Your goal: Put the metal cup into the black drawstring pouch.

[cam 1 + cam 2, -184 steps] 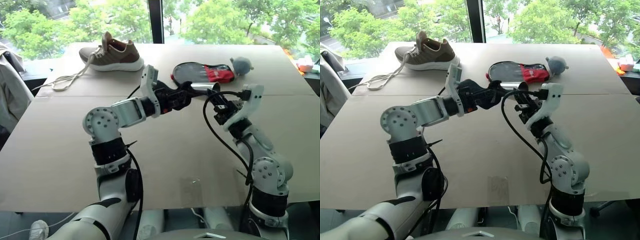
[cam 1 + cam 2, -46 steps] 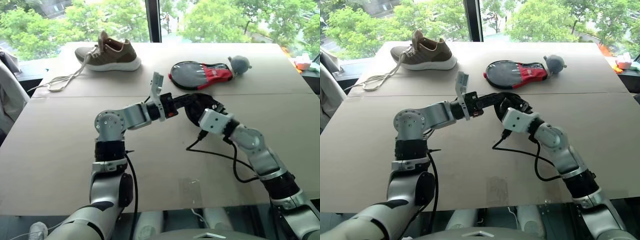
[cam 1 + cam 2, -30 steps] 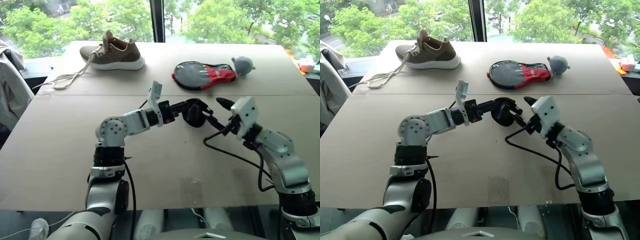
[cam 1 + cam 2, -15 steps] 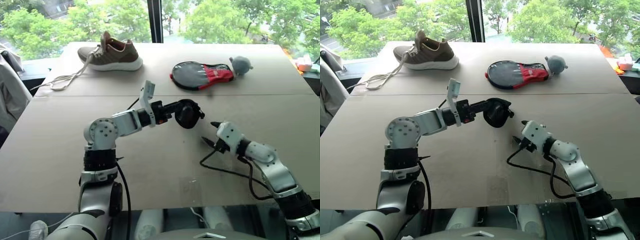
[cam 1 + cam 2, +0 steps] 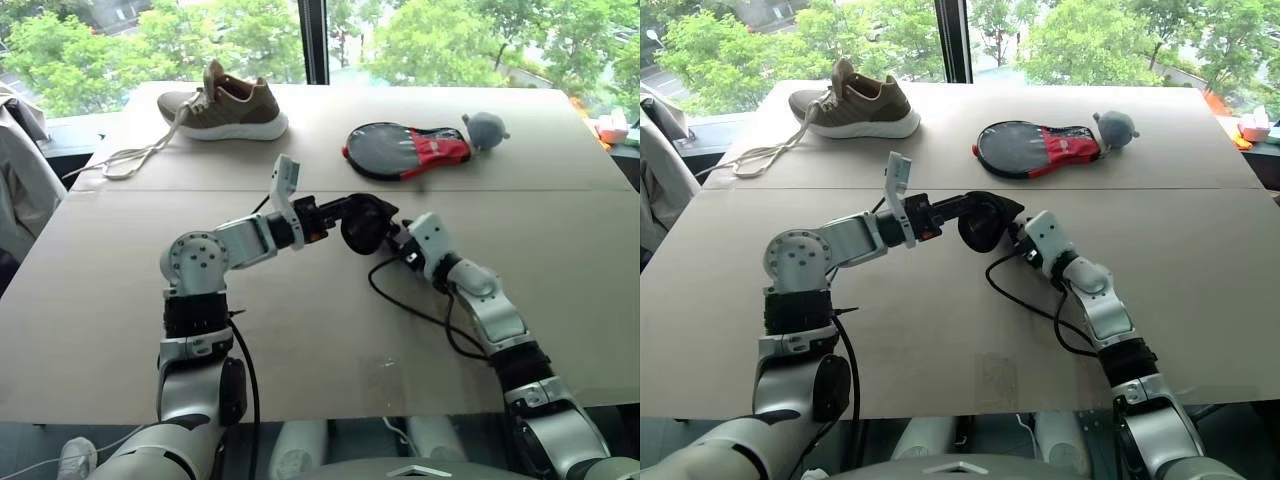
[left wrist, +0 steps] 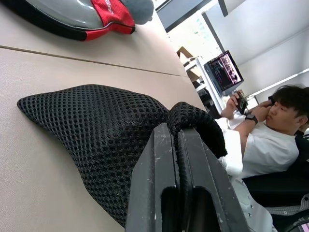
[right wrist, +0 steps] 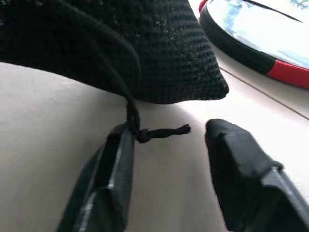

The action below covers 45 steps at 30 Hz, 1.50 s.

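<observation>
The black drawstring pouch [image 5: 365, 222] hangs bulging just above the table's middle, its mesh side large in the left wrist view [image 6: 111, 140]. My left gripper [image 6: 175, 133] is shut on the pouch's bunched rim. My right gripper [image 7: 169, 128] sits low beside the pouch's right side [image 5: 395, 240], its fingers apart. The pouch's thin cord ends in a knot [image 7: 145, 134] lying between those fingers, against one of them. The metal cup is hidden.
A brown shoe [image 5: 228, 103] with a loose white lace lies at the far left. A round black-and-red paddle cover [image 5: 405, 150] and a grey soft toy [image 5: 484, 128] lie at the far right. A seated person [image 6: 270, 125] is off to the side.
My right arm has dropped and swung in left to the pouch's side, and its fingers have widened. The left gripper has kept the pouch in place.
</observation>
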### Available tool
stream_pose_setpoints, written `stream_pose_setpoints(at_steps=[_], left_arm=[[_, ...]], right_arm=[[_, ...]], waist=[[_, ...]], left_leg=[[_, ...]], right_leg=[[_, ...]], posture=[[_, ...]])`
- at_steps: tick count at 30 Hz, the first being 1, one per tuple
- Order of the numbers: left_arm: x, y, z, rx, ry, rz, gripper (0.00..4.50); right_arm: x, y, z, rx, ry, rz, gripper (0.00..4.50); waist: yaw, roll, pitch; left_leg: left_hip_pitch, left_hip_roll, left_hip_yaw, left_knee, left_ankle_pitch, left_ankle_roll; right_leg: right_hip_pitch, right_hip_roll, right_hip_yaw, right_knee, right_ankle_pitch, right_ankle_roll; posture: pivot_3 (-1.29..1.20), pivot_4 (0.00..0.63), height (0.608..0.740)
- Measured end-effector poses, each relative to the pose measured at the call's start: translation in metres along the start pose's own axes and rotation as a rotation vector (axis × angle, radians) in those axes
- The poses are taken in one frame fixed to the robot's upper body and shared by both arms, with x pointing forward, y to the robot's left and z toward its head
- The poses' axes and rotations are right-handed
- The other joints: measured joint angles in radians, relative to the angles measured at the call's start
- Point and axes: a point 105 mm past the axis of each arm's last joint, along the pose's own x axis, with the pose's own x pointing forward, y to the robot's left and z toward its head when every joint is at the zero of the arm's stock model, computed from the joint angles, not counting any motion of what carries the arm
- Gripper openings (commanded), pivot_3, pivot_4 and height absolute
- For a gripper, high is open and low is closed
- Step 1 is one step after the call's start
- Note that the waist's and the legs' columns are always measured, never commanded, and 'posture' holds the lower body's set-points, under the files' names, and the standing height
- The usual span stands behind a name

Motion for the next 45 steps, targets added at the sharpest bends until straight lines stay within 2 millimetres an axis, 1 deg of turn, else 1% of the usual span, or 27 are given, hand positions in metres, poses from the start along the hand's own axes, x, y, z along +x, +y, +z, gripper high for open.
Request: stream_pose_setpoints(at_steps=[1, 2, 3, 7, 13, 15, 16, 17, 19, 23, 24, 28, 29, 31, 34, 36, 38, 40, 42, 43, 44, 45], left_arm=[[0.0, 0.0, 0.0, 0.001, 0.0, -0.001, 0.0], [0.0, 0.0, 0.001, 0.001, -0.001, -0.001, 0.0], [0.0, 0.0, 0.001, 0.001, -0.001, -0.001, 0.0], [0.001, 0.001, 0.0, -0.014, -0.003, 0.001, 0.0], [0.001, 0.003, -0.002, -0.023, 0.005, 0.011, 0.0], [0.001, 0.003, -0.001, -0.031, -0.001, 0.013, 0.0], [0.0, 0.004, -0.001, -0.035, -0.005, 0.019, 0.0], [0.0, 0.004, -0.001, -0.036, -0.006, 0.021, 0.0], [0.0, 0.005, -0.001, -0.04, -0.008, 0.025, 0.0], [0.001, 0.004, -0.002, -0.048, -0.006, 0.02, 0.0], [0.001, 0.004, -0.002, -0.049, -0.006, 0.02, 0.0], [0.001, 0.006, -0.006, -0.056, -0.004, 0.023, 0.0], [0.001, 0.006, -0.007, -0.06, -0.006, 0.021, 0.58], [0.001, 0.005, -0.004, -0.062, -0.029, 0.013, 1.27], [-0.003, 0.001, 0.001, -0.066, -0.06, -0.013, 2.72], [-0.007, -0.001, 0.0, -0.035, -0.042, -0.011, 3.65], [-0.011, -0.002, -0.003, 0.004, -0.007, -0.008, 3.65], [-0.015, -0.008, -0.006, 0.053, 0.021, -0.045, 3.65], [-0.021, -0.024, 0.001, 0.129, 0.015, -0.135, 3.65], [-0.025, -0.041, 0.012, 0.217, -0.011, -0.21, 3.65], [-0.025, -0.047, 0.015, 0.248, -0.02, -0.231, 3.65], [-0.024, -0.053, 0.019, 0.309, -0.037, -0.246, 3.65]], right_arm=[[-0.001, 0.001, -0.001, 0.008, 0.001, 0.007, 0.57], [-0.001, 0.002, -0.002, 0.014, 0.001, 0.008, 0.14], [-0.002, 0.002, -0.002, 0.022, 0.0, 0.006, 0.07], [-0.005, 0.001, 0.0, 0.064, -0.014, -0.013, 0.07], [-0.009, -0.02, 0.008, 0.084, -0.049, -0.119, 0.07], [-0.011, -0.042, 0.021, 0.075, -0.097, -0.223, 0.07], [-0.013, -0.057, 0.034, 0.061, -0.141, -0.282, 0.07], [-0.014, -0.06, 0.037, 0.056, -0.152, -0.292, 0.07], [-0.018, -0.073, 0.049, 0.038, -0.196, -0.343, 0.07], [-0.023, -0.082, 0.063, 0.013, -0.244, -0.381, 0.07], [-0.024, -0.082, 0.064, 0.01, -0.248, -0.382, 0.07], [-0.029, -0.087, 0.082, -0.038, -0.302, -0.392, 0.07], [-0.03, -0.087, 0.086, -0.048, -0.31, -0.393, 0.0], [-0.033, -0.087, 0.095, -0.074, -0.337, -0.394, 0.0], [-0.038, -0.086, 0.107, -0.105, -0.368, -0.394, 0.0], [-0.039, -0.084, 0.118, -0.139, -0.38, -0.382, 0.0], [-0.039, -0.082, 0.132, -0.19, -0.404, -0.366, 0.0], [-0.039, -0.078, 0.146, -0.25, -0.429, -0.341, 0.0], [-0.037, -0.073, 0.159, -0.301, -0.451, -0.31, 0.0], [-0.037, -0.068, 0.172, -0.332, -0.484, -0.292, 0.0], [-0.037, -0.067, 0.177, -0.342, -0.495, -0.287, 0.0], [-0.037, -0.065, 0.185, -0.364, -0.517, -0.277, 0.0]], waist=[[0.0, 0.0, 0.0], [0.0, 0.0, 0.0], [0.0, 0.0, 0.0], [0.0, 0.0, 0.0], [0.0, 0.0, 0.0], [0.0, 0.001, 0.0], [0.0, 0.001, 0.0], [0.0, 0.001, 0.0], [0.0, 0.001, 0.0], [0.0, 0.001, 0.0], [0.0, 0.001, 0.0], [-0.002, 0.001, 0.0], [-0.002, 0.001, 0.0], [-0.001, 0.001, 0.0], [-0.001, 0.001, 0.0], [-0.003, 0.001, 0.001], [-0.004, 0.002, 0.001], [-0.004, 0.002, 0.001], [-0.004, 0.002, 0.002], [-0.003, 0.003, 0.002], [-0.001, 0.003, 0.002], [0.002, 0.003, 0.002]], left_leg=[[0.0, 0.0, 0.0, 0.0, 0.0, 0.0], [0.0, 0.0, 0.0, 0.0, 0.0, 0.0], [0.0, 0.0, 0.0, 0.0, 0.0, 0.0], [0.0, 0.0, -0.002, 0.0, 0.0, 0.001], [0.0, 0.0, -0.002, 0.0, 0.0, 0.0], [0.0, 0.0, -0.002, 0.0, 0.0, 0.0], [0.0, 0.0, -0.002, 0.0, 0.0, 0.0], [0.0, 0.0, -0.002, 0.0, 0.0, 0.0], [0.0, 0.0, -0.003, 0.0, 0.0, 0.0], [0.0, -0.001, -0.003, 0.0, 0.0, 0.0], [0.0, -0.001, -0.003, 0.0, 0.0, 0.0], [0.0, 0.0, -0.003, 0.0, 0.0, 0.0], [0.0, 0.0, -0.003, 0.0, 0.0, 0.0], [0.0, 0.0, -0.003, 0.0, 0.0, 0.0], [0.0, 0.0, -0.003, 0.0, 0.0, 0.0], [0.0, 0.0, -0.003, 0.0, 0.0, 0.0], [0.0, -0.001, -0.003, -0.001, 0.0, 0.0], [0.0, -0.001, -0.003, -0.001, 0.0, 0.0], [-0.001, 0.0, -0.003, -0.001, 0.0, 0.0], [-0.001, 0.0, -0.003, -0.001, 0.0, 0.0], [0.0, 0.0, -0.003, -0.001, 0.0, 0.0], [-0.001, -0.001, -0.003, -0.001, 0.0, 0.0]], right_leg=[[0.0, 0.0, 0.0, 0.0, 0.0, 0.0], [0.0, 0.0, 0.0, 0.0, 0.0, 0.0], [0.0, 0.0, 0.0, 0.0, 0.0, 0.0], [0.0, 0.0, -0.001, 0.001, 0.0, 0.0], [0.0, 0.0, -0.002, 0.001, 0.0, 0.0], [0.0, 0.0, -0.001, 0.001, 0.0, 0.0], [0.0, 0.0, -0.002, 0.001, 0.0, 0.0], [0.0, 0.0, -0.002, 0.001, 0.0, 0.0], [0.0, 0.0, -0.002, 0.001, 0.0, 0.0], [0.0, 0.0, -0.002, 0.001, 0.0, 0.0], [0.0, 0.0, -0.002, 0.001, 0.0, 0.0], [0.0, 0.0, -0.002, 0.001, 0.0, -0.001], [0.0, 0.0, -0.002, 0.001, 0.0, -0.001], [0.0, 0.0, -0.002, 0.001, 0.0, -0.001], [0.0, 0.0, -0.002, 0.001, 0.0, -0.001], [0.0, 0.0, -0.002, 0.001, 0.0, -0.001], [0.0, 0.0, -0.002, 0.001, 0.0, -0.001], [0.0, 0.0, -0.002, 0.001, 0.0, -0.001], [0.0, 0.0, -0.002, 0.001, 0.0, -0.001], [0.0, 0.0, -0.003, 0.0, 0.0, -0.001], [0.0, 0.0, -0.003, 0.0, 0.0, -0.001], [0.0, 0.0, -0.003, 0.0, 0.0, -0.001]], posture=[[0.0, 0.15, 0.74], [0.0, 0.15, 0.74], [0.0, 0.15, 0.74], [0.0, 0.15, 0.74], [0.0, 0.15, 0.74], [0.0, 0.15, 0.74], [0.0, 0.15, 0.74], [0.0, 0.15, 0.74], [0.0, 0.15, 0.74], [0.0, 0.15, 0.74], [0.0, 0.15, 0.74], [0.0, 0.15, 0.74], [0.0, 0.15, 0.74], [0.0, 0.15, 0.74], [0.0, 0.15, 0.74], [0.0, 0.15, 0.74], [0.0, 0.15, 0.74], [0.0, 0.15, 0.74], [0.0, 0.15, 0.74], [0.0, 0.15, 0.74], [0.0, 0.15, 0.74], [0.0, 0.15, 0.74]])
